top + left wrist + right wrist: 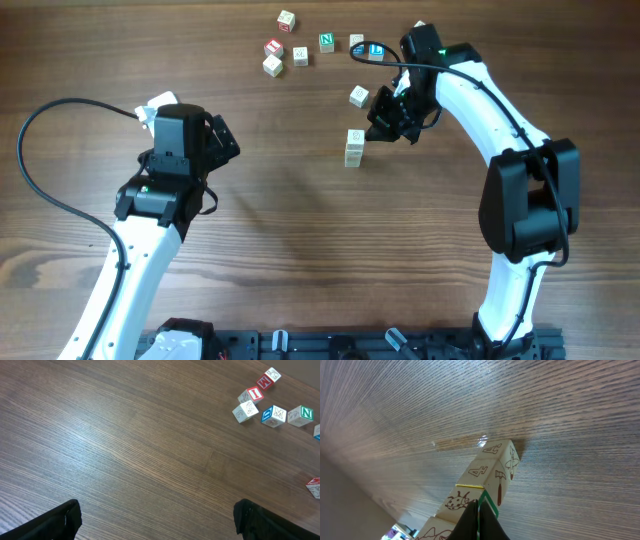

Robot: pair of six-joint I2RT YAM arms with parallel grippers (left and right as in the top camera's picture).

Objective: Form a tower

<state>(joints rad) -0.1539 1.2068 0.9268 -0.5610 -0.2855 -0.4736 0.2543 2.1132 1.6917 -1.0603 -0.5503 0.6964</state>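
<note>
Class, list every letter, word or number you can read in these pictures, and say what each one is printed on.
"M", red: farthest red cube
"I", red: nearer red cube
"M": blue cube
"N", green: green cube
"A": tower, seemingly on both cubes nearest the table
Other cubes: too small or blurred to read.

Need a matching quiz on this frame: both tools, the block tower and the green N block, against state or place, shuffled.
Things:
1. left tool
2. right tool
3. tower
4. green N block

States or places:
A. shut
B. among the loose blocks on the far side of the table
C. wide open over bare wood
D. standing alone mid-table, next to the right tool

Pairs: 1-C, 2-A, 3-D, 4-B
</note>
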